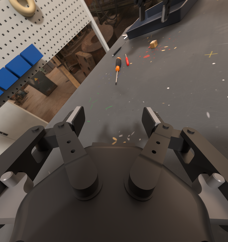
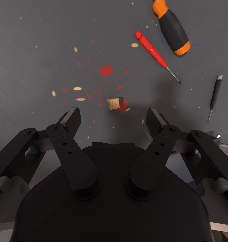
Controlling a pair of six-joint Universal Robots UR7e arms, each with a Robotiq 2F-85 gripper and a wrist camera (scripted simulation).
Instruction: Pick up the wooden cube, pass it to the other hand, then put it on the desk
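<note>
The small wooden cube (image 2: 113, 103) sits on the grey desk (image 2: 45, 65) among red paint spots. My right gripper (image 2: 113, 117) is open and empty, hovering above the desk with the cube just ahead of the gap between its fingertips. In the left wrist view the cube (image 1: 153, 44) lies far off, and the right gripper's fingers (image 1: 142, 13) hang above and beyond it. My left gripper (image 1: 113, 116) is open and empty, low over the near part of the desk (image 1: 176, 91), far from the cube.
An orange-and-black screwdriver (image 2: 172, 28), a red screwdriver (image 2: 152, 52) and a thin black tool (image 2: 215, 95) lie left of the cube. A dark blue tray (image 1: 156, 22) stands beyond it. A white pegboard (image 1: 32, 39) with blue bins (image 1: 17, 65) rises past the desk's left edge.
</note>
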